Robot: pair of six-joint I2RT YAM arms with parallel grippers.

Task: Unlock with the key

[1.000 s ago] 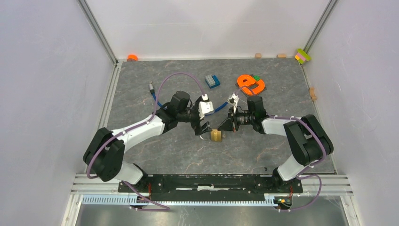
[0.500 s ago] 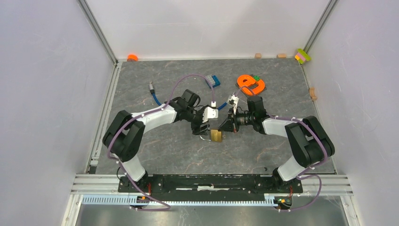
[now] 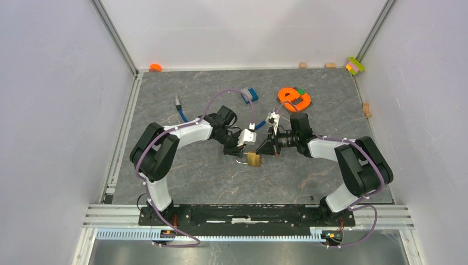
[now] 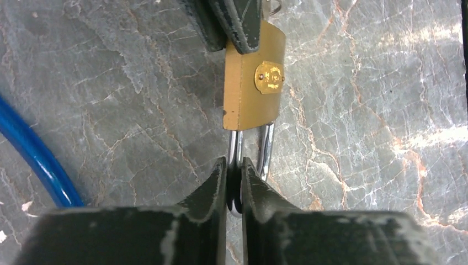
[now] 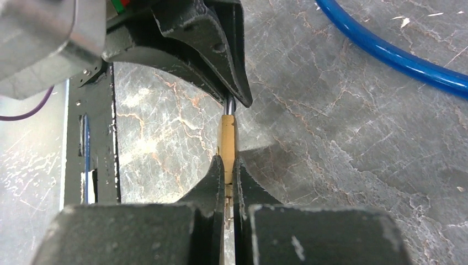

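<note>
Gripping shackle [image 4: 269, 146], left tool [image 4: 234, 165] narrow; right tool [image 5: 227, 163] clamps padlock [image 5: 227, 135]; key hard to make out.

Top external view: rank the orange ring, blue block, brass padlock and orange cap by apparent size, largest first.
1. orange ring
2. blue block and brass padlock, too alike to separate
3. orange cap

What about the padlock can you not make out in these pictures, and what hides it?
- Keyhole end of the padlock: left wrist view, covered by the right pincer.
- Key: nowhere clearly seen; too small in the top view.
- Bend of the shackle: left wrist view, inside the left pincer.
</note>
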